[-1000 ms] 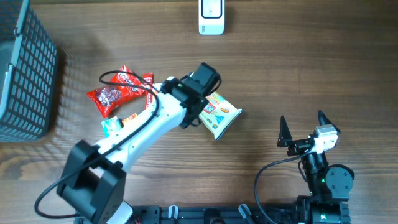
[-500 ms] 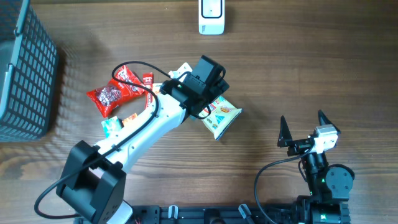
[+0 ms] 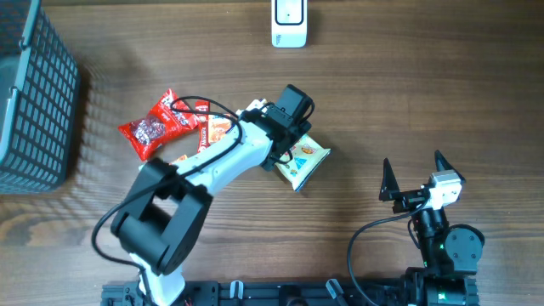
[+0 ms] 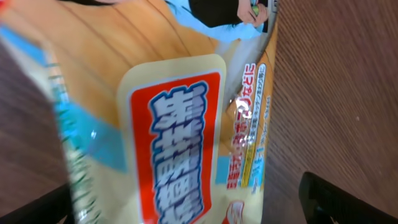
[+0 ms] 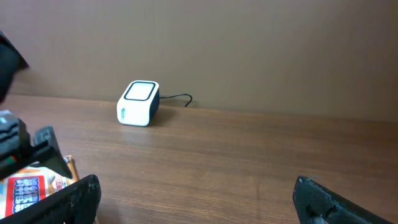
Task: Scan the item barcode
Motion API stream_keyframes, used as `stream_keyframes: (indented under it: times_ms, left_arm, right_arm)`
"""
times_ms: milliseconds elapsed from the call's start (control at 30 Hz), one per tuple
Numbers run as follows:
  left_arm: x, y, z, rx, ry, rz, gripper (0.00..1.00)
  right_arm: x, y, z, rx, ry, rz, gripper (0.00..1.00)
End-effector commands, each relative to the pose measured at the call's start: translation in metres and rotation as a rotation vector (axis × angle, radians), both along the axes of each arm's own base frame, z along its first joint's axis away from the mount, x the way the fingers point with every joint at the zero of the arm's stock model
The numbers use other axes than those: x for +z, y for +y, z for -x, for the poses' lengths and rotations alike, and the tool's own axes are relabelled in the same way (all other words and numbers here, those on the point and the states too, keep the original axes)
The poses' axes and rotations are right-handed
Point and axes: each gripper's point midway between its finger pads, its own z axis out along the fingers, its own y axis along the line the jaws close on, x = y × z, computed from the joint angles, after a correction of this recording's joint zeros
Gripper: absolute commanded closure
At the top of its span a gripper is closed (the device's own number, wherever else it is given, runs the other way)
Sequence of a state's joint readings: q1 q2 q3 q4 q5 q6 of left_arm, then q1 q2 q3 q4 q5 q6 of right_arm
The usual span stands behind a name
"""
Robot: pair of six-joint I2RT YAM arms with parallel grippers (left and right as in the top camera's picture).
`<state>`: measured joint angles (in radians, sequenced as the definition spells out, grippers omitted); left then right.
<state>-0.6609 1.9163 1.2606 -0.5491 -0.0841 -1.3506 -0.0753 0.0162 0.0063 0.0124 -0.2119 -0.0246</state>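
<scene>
The item, a yellow and blue snack packet with a red label, lies flat on the wooden table. My left gripper hangs just over its middle. In the left wrist view the packet fills the picture and lies between my open black fingertips, low at both sides. No barcode shows on the packet's upper face. The white scanner stands at the far edge and also shows in the right wrist view. My right gripper rests open and empty at the near right.
A red snack packet, an orange one and a teal one lie to the left of the item. A dark mesh basket stands at the far left edge.
My left gripper has gone from shut to open and shifted slightly right and farther away. The arm's link swung, uncovering the orange packet. The right arm has not moved.
</scene>
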Motion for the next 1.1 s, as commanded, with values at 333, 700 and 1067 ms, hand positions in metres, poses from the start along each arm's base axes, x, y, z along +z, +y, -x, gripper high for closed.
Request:
stream_keyframes:
  times_ms: [333, 700, 1067]
  left_arm:
    - [-0.036, 0.011, 0.000, 0.041, 0.037, -0.077, 0.54]
    - [-0.058, 0.035, 0.030, 0.034, 0.176, -0.188, 0.96]
    - [0.013, 0.013, 0.048, -0.190, 0.154, -0.041, 0.96]
  right_arm:
    - [0.000, -0.001, 0.000, -0.007, -0.001, 0.009, 0.00]
    - [0.000, -0.001, 0.000, -0.007, -0.001, 0.009, 0.00]
    - [0.000, -0.001, 0.000, -0.007, -0.002, 0.009, 0.01]
